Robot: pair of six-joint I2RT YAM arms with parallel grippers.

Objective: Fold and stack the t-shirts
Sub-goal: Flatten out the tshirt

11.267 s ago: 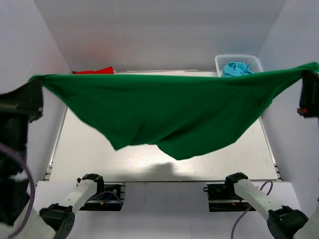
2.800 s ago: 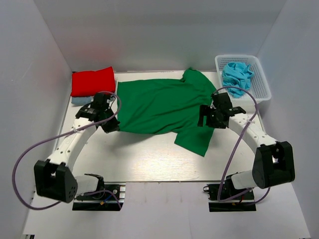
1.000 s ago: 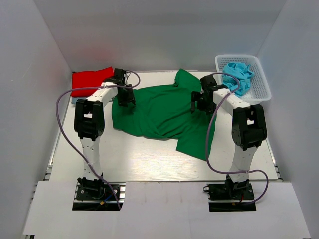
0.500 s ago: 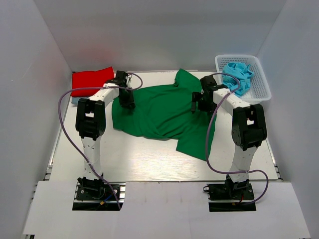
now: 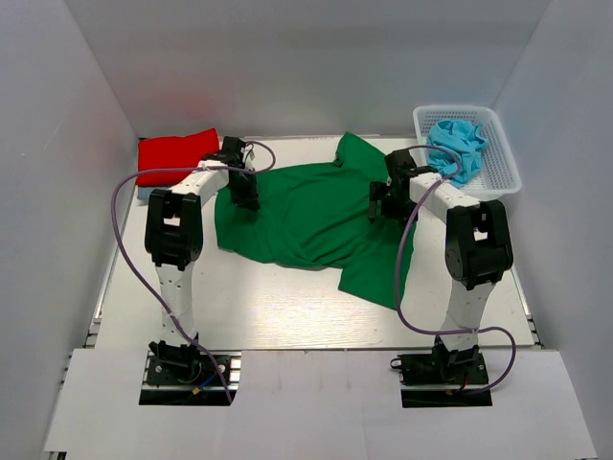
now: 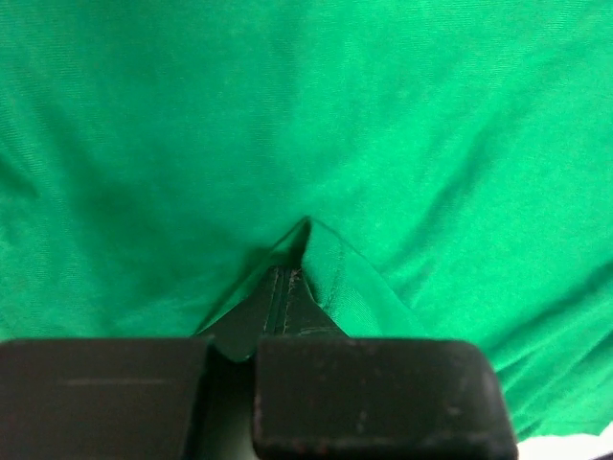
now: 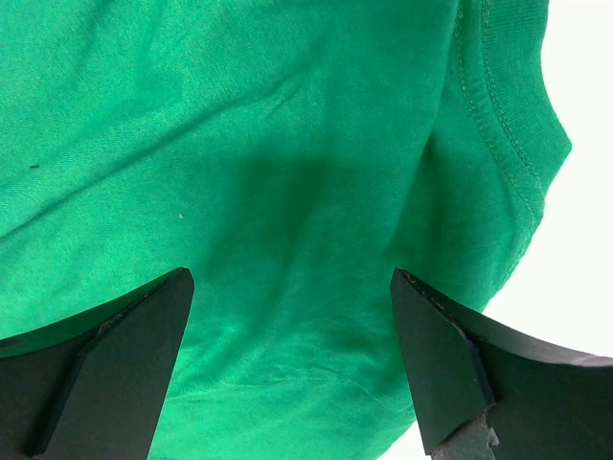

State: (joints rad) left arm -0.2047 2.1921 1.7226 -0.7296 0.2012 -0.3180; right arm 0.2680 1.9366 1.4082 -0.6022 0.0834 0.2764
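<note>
A dark green t-shirt (image 5: 306,216) lies spread and rumpled across the middle of the table, one sleeve pointing to the back. My left gripper (image 5: 247,195) sits at its left edge, shut on a pinched fold of the green cloth (image 6: 330,278). Over the shirt's right side, my right gripper (image 5: 383,203) stands open just above the cloth (image 7: 287,192), near a hemmed edge (image 7: 503,115), with nothing between its fingers (image 7: 441,355). A folded red t-shirt (image 5: 172,156) rests at the back left on a pale blue one (image 5: 146,195). Turquoise shirts (image 5: 458,144) are bunched in the basket.
A white mesh basket (image 5: 503,158) stands at the back right corner. White walls close in the table on the left, back and right. Both arms reach up from their bases at the near edge, cables looping beside them.
My left gripper has closed on a fold of the green shirt's left edge. The right gripper has come far down over the shirt and is now open.
</note>
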